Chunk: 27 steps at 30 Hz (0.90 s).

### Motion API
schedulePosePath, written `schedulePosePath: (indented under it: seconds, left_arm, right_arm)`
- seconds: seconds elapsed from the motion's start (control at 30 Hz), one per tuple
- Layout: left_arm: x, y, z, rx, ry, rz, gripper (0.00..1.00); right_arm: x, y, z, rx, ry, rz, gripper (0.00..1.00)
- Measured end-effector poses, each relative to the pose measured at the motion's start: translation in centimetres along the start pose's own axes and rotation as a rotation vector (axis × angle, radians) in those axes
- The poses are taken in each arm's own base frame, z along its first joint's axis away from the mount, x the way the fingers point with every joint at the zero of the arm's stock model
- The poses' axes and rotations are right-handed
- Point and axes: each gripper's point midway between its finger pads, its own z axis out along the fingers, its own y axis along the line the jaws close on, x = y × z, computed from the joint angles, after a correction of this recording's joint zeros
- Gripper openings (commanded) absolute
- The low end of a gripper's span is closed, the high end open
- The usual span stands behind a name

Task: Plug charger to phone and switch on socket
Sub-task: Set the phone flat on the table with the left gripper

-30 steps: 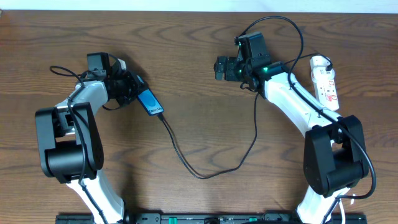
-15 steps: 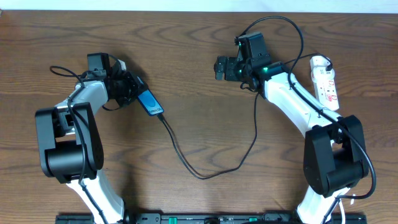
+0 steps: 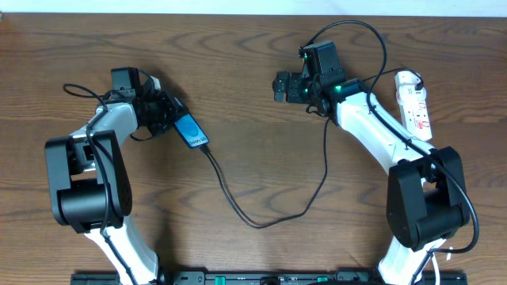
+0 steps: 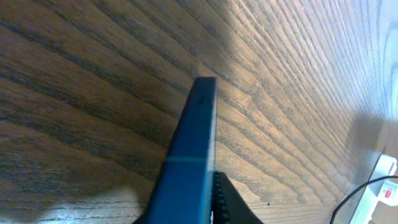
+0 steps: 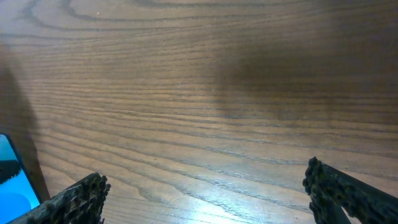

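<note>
Plainly, my left tool had the phone gripped by its upper-left end, at the left of the overhead frame. The blue screen faced up and the phone's length slanted down to the right. The black cable met the phone's lower end, though I could not tell whether the plug sat fully home. From there it looped down across the middle of the counter and climbed toward my right arm.

My right tool hung above centre, empty, its fingers spread wide over bare wood, and it pointed left. The power strip lay near the upper right edge, on the far side of that arm. Its long axis ran nearly top to bottom, with the rounded end uppermost.

I judged the switch was the step left and the right arm far the nearer, though its tool would have to turn round toward the right. The counter was dark, flat wood grain, with my own arm crowding the strip's left side.
</note>
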Motion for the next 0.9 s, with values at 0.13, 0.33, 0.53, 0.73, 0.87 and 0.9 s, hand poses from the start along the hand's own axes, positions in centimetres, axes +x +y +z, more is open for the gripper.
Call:
schedulePosePath:
  seconds: [0.13,0.33,0.53,0.73,0.87,0.9]
  left_arm:
    - [0.0,0.0,0.0,0.0,0.0,0.0,0.25]
    - [0.0,0.0,0.0,-0.003,-0.002,0.0,0.3]
    - [0.0,0.0,0.0,0.002,0.0,-0.005,0.6]
    - [-0.3,-0.7,-0.3,0.024,-0.006,0.012,0.74]
    - [-0.3,-0.9,-0.3,0.032,-0.005,0.014,0.8]
    - [-0.3,-1.0,-0.4,0.033,-0.006,0.014,0.82]
  right_arm:
    - [0.0,0.0,0.0,0.0,-0.001,0.0,0.99]
    - [0.0,0.0,0.0,0.0,0.0,0.0,0.99]
    - [0.0,0.0,0.0,0.0,-0.001,0.0,0.99]
    - [0.0,0.0,0.0,0.0,-0.001,0.0,0.99]
    - [0.0,0.0,0.0,0.0,-0.002,0.0,0.99]
    - [-0.1,0.0,0.0,-0.001,-0.003,0.0,0.99]
